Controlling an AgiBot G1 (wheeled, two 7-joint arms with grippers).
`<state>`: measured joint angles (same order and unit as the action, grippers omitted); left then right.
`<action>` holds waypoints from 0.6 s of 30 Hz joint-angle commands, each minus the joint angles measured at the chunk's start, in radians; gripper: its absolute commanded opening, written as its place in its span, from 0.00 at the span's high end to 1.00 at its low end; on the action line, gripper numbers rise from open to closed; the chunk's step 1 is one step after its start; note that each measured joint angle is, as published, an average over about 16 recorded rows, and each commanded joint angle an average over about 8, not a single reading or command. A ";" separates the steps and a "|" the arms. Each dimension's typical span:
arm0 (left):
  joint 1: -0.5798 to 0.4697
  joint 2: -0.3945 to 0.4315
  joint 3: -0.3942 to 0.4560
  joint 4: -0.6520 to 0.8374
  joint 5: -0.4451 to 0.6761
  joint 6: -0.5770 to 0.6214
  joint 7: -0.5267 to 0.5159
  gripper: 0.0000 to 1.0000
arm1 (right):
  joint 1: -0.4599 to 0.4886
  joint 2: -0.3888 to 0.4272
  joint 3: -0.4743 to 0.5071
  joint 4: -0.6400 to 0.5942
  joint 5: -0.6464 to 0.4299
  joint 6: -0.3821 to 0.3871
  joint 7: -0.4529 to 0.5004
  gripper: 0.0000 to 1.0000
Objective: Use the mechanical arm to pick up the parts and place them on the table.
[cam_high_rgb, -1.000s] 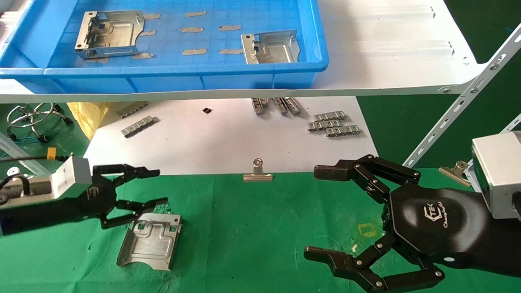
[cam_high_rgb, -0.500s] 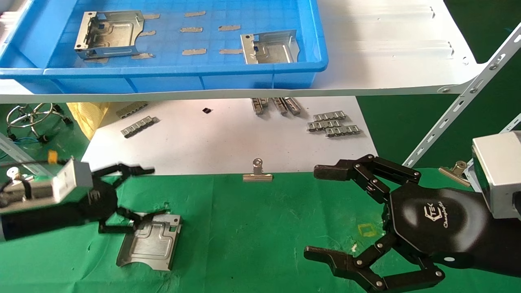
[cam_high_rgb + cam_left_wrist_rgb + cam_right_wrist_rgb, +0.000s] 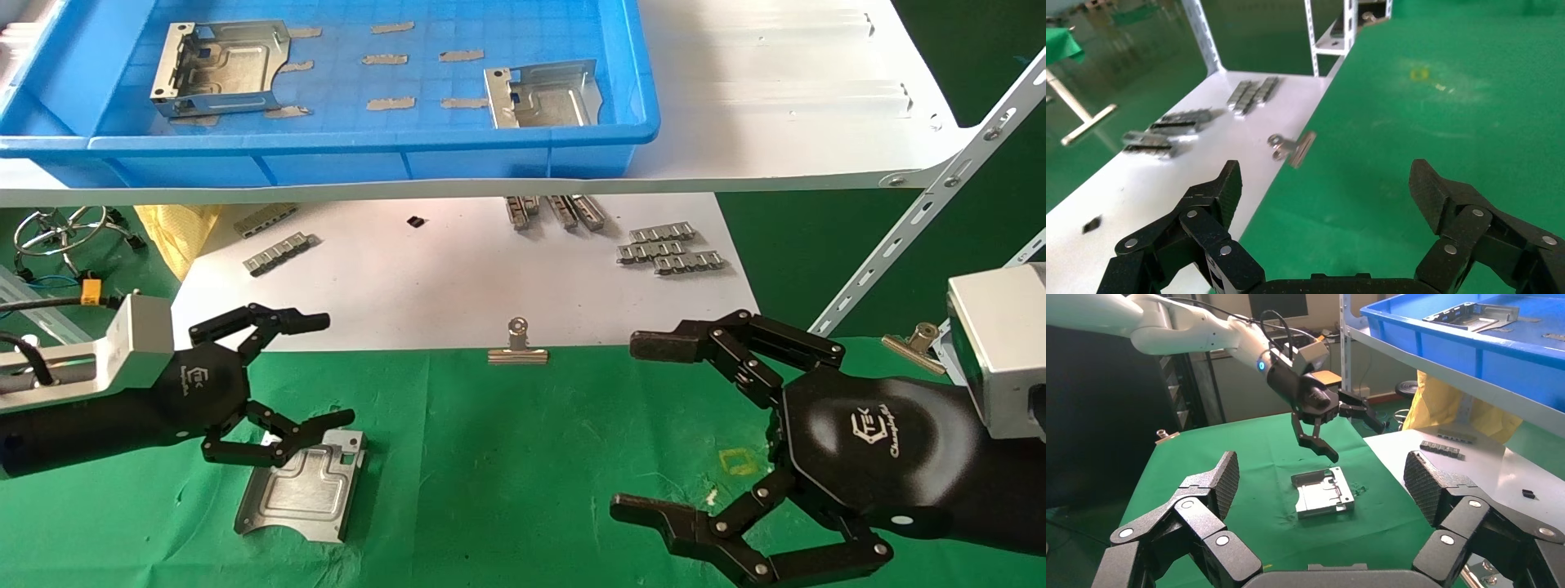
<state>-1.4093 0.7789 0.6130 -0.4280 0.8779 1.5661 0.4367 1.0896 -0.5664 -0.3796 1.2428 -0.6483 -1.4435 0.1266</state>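
Observation:
One silvery bracket lies flat on the green cloth table at the left. My left gripper hangs well above the bracket's far edge, open and empty, its lower finger over that edge. The right wrist view shows the bracket with clear air between it and the left gripper. Two more brackets lie in the blue bin. My right gripper is open and empty over the cloth at the right. The left wrist view shows its own open gripper over bare cloth and the white board.
The blue bin stands on a white shelf board above the table's far edge. A lower white board holds grey ridged strips. Binder clips hold the cloth edge. A shelf upright slants at the right.
My left gripper dipped left, then came back right and slightly higher, opening wider. The bracket on the cloth has not moved. The right arm has not moved.

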 commanded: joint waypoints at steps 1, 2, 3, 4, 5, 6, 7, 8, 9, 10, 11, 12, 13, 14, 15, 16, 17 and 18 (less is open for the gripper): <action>0.016 -0.008 -0.016 -0.041 -0.007 -0.003 -0.030 0.00 | 0.000 0.000 0.000 0.000 0.000 0.000 0.000 0.00; 0.024 -0.012 -0.024 -0.061 -0.010 -0.005 -0.044 0.00 | 0.000 0.000 0.000 0.000 0.000 0.000 0.000 0.00; 0.032 -0.016 -0.032 -0.081 -0.014 -0.007 -0.059 0.00 | 0.000 0.000 0.000 0.000 0.000 0.000 0.000 0.00; 0.040 -0.020 -0.040 -0.102 -0.018 -0.008 -0.074 0.00 | 0.000 0.000 0.000 0.000 0.000 0.000 0.000 0.00; 0.048 -0.024 -0.047 -0.122 -0.021 -0.010 -0.089 0.00 | 0.000 0.000 0.000 0.000 0.000 0.000 0.000 0.00; 0.056 -0.028 -0.055 -0.142 -0.025 -0.012 -0.104 0.00 | 0.000 0.000 0.000 0.000 0.000 0.000 0.000 0.00; 0.064 -0.032 -0.063 -0.163 -0.028 -0.013 -0.119 0.00 | 0.000 0.000 0.000 0.000 0.000 0.000 0.000 0.00; 0.072 -0.036 -0.071 -0.183 -0.032 -0.015 -0.134 0.00 | 0.000 0.000 0.000 0.000 0.000 0.000 0.000 0.00; 0.080 -0.040 -0.079 -0.204 -0.035 -0.017 -0.148 0.00 | 0.000 0.000 0.000 0.000 0.000 0.000 0.000 0.00; 0.088 -0.044 -0.087 -0.224 -0.039 -0.018 -0.163 0.00 | 0.000 0.000 0.000 0.000 0.000 0.000 0.000 0.00; 0.095 -0.048 -0.095 -0.244 -0.042 -0.020 -0.178 0.00 | 0.000 0.000 0.000 0.000 0.000 0.000 0.000 0.00; 0.103 -0.052 -0.103 -0.264 -0.045 -0.022 -0.193 0.00 | 0.000 0.000 0.000 0.000 0.000 0.000 0.000 0.00; 0.111 -0.056 -0.111 -0.285 -0.049 -0.023 -0.208 0.00 | 0.000 0.000 0.000 0.000 0.000 0.000 0.000 0.00; 0.119 -0.060 -0.119 -0.305 -0.052 -0.025 -0.222 0.00 | 0.000 0.000 0.000 0.000 0.000 0.000 0.000 0.00; 0.127 -0.064 -0.127 -0.325 -0.056 -0.027 -0.237 0.00 | 0.000 0.000 0.000 0.000 0.000 0.000 0.000 0.00; 0.135 -0.068 -0.135 -0.346 -0.059 -0.028 -0.252 0.00 | 0.000 0.000 0.000 0.000 0.000 0.000 0.000 0.00; 0.143 -0.072 -0.143 -0.366 -0.063 -0.030 -0.267 0.00 | 0.000 0.000 0.000 0.000 0.000 0.000 0.000 0.00; 0.151 -0.076 -0.151 -0.387 -0.067 -0.032 -0.282 0.00 | 0.000 0.000 0.000 0.000 0.000 0.000 0.000 0.00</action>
<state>-1.2582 0.7032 0.4625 -0.8144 0.8114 1.5343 0.1549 1.0896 -0.5664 -0.3797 1.2428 -0.6483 -1.4435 0.1266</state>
